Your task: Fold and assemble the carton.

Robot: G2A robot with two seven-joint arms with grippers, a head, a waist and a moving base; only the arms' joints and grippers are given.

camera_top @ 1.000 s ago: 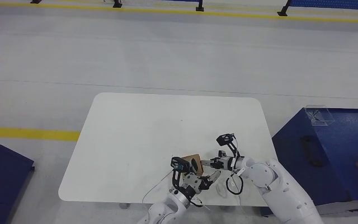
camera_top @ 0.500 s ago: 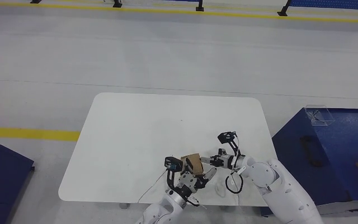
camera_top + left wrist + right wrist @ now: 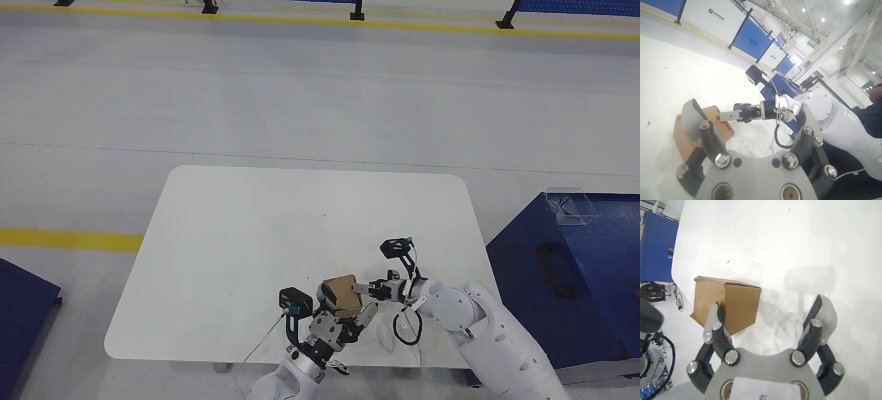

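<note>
Touching carton (image 3: 342, 292), right gripper (image 3: 767, 300)

There is one cardboard box (image 3: 342, 292) and one white desk (image 3: 250, 230) under it. There are two arms, the left arm (image 3: 300, 368) and the right arm (image 3: 480, 325). Each arm ends in one pair of jaws, and each pair has two fingers (image 3: 716, 313). Two blue cabinets stand on the floor: the right cabinet (image 3: 570, 270) and the left cabinet (image 3: 20, 300).
</note>
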